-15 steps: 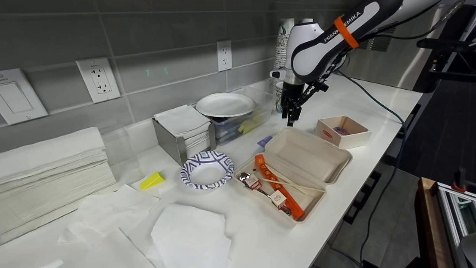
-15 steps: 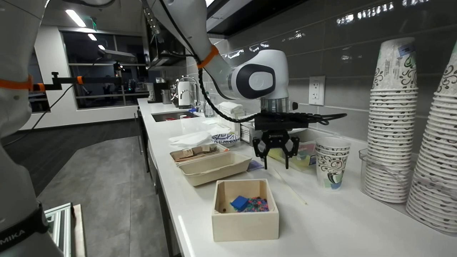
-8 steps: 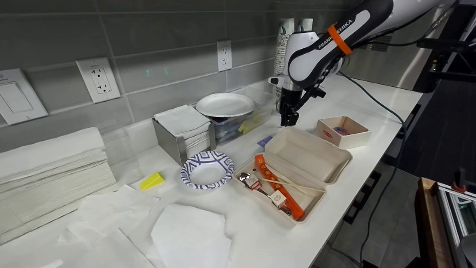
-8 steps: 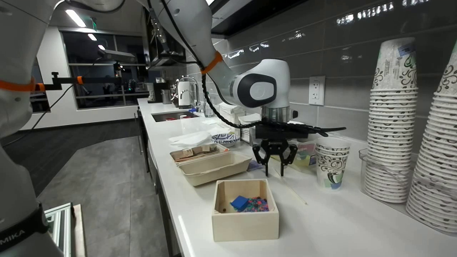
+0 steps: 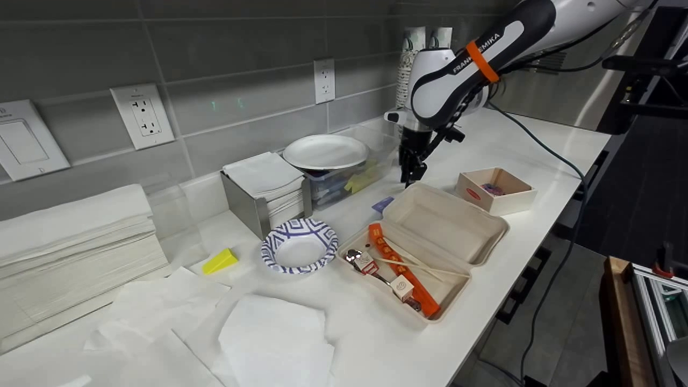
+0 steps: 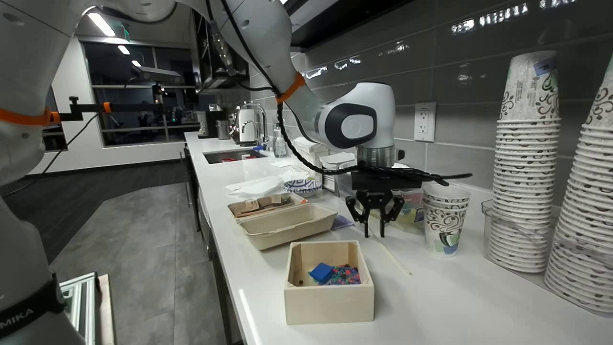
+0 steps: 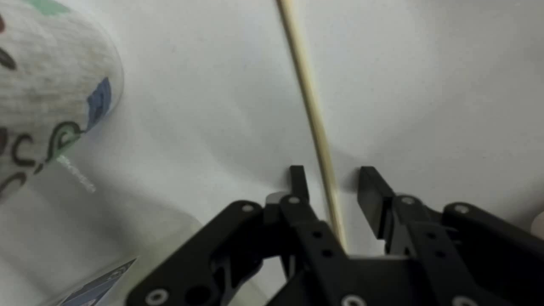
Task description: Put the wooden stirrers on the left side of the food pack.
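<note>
A thin pale wooden stirrer lies on the counter beside the wooden box; in the wrist view the stirrer runs down between my fingers. My gripper points down, low over the counter. In the wrist view my gripper is partly open, with one finger on each side of the stirrer and a gap to both. The food pack, a tan open two-part tray, also shows in an exterior view. One half holds two pale sticks, an orange-red strip and a spoon.
A wooden box with colourful bits stands near the stirrer. Paper cups and tall cup stacks stand along the wall side. A clear bin under a white plate and a patterned bowl are nearby.
My gripper has come down toward the counter, around the stirrer, and its fingers have drawn closer together. The stirrer, pack and box have not moved.
</note>
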Available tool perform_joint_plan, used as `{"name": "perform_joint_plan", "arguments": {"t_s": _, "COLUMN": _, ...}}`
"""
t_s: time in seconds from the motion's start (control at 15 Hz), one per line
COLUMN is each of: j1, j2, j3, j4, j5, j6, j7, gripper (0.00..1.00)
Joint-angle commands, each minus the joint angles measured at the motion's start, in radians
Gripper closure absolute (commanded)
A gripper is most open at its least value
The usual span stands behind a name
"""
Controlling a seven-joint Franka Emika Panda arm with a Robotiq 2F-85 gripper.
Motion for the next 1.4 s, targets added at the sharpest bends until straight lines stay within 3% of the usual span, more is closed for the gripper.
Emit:
{"name": "perform_joint_plan", "arguments": {"t_s": 0.0, "j1": -0.009, "j2": 0.026, "j3": 0.005, "j4": 0.02, "j5": -0.006, "j6": 0.014, "j7": -0.054, "gripper": 0.87}}
{"name": "perform_joint_plan", "arguments": {"t_s": 0.13, "j1": -0.004, "j2": 0.025, "j3": -0.003, "j4": 0.017, "j5": -0.026, "j6": 0.007, "j7": -0.077, "gripper": 1.0}}
{"name": "perform_joint_plan", "arguments": {"t_s": 0.67, "j1": -0.003, "j2": -0.043, "j3": -0.007, "j4": -0.015, "j5": -0.071, "j6": -0.035, "j7": -0.18, "gripper": 0.98}}
{"name": "perform_joint_plan", "arguments": {"t_s": 1.33, "j1": 0.03, "j2": -0.262, "j3": -0.039, "j4": -0.106, "j5": -0.096, "j6": -0.221, "j7": -0.274, "gripper": 0.98}}
